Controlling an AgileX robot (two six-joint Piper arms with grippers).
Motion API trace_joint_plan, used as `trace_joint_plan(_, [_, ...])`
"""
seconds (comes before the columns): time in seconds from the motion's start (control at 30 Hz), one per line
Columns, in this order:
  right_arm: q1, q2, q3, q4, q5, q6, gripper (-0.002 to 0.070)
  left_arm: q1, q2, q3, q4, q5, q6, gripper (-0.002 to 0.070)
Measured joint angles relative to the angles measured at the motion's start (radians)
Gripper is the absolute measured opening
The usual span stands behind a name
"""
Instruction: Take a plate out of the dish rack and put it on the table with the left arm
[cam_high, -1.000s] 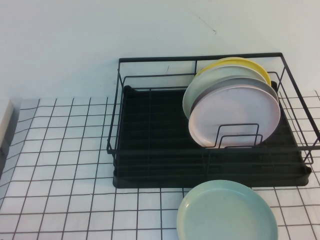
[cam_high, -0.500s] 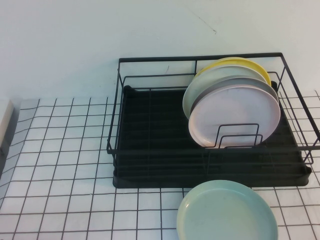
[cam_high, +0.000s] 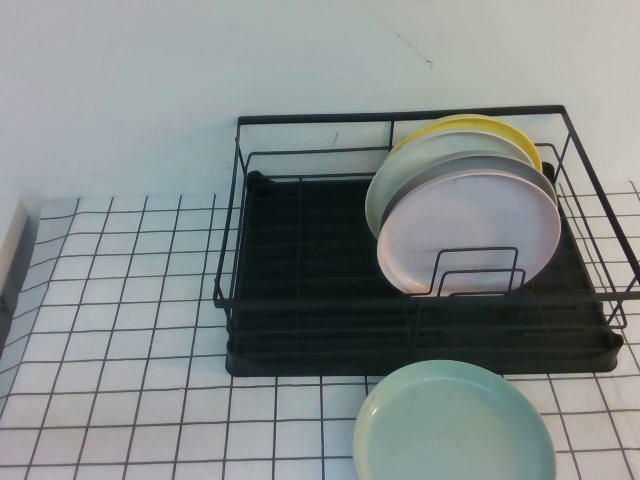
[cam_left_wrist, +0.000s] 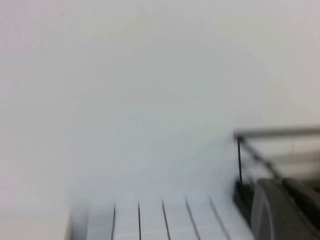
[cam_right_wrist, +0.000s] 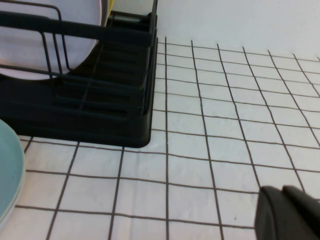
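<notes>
White gridded table (cam_high: 120, 330) lay under both arms. Left gripper (cam_left_wrist: 280, 212), shut and empty, was raised by the dish rack (cam_high: 300, 300); the pink plate (cam_high: 470, 240) stood upright rightward, nearer the right gripper (cam_right_wrist: 290, 215), grip unclear.

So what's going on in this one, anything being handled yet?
Nothing is being handled yet. The pink plate stands upright at the front of a row of plates in the dish rack. A mint-green plate lies on the table in front. The left gripper, shut, and the right gripper both sit away from the plates.
</notes>
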Motion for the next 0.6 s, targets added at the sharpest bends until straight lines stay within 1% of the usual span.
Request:
trace_joint_plan(0.17, [0.000,0.000,0.000,0.000,0.000,0.000,-0.0001,0.000,0.000,0.000,0.007,-0.203,0.000,-0.0003])
trace_joint_plan(0.33, [0.000,0.000,0.000,0.000,0.000,0.000,-0.0001,0.000,0.000,0.000,0.005,-0.343,0.000,-0.0003])
trace_joint_plan(0.4, [0.000,0.000,0.000,0.000,0.000,0.000,-0.0001,0.000,0.000,0.000,-0.016,-0.373,-0.015,-0.0003])
trace_joint_plan(0.47, [0.000,0.000,0.000,0.000,0.000,0.000,-0.0001,0.000,0.000,-0.010,-0.053,-0.320,-0.044,-0.0003])
trace_joint_plan(0.6, [0.000,0.000,0.000,0.000,0.000,0.000,-0.0001,0.000,0.011,-0.139,-0.080,-0.063,-0.050,-0.0003])
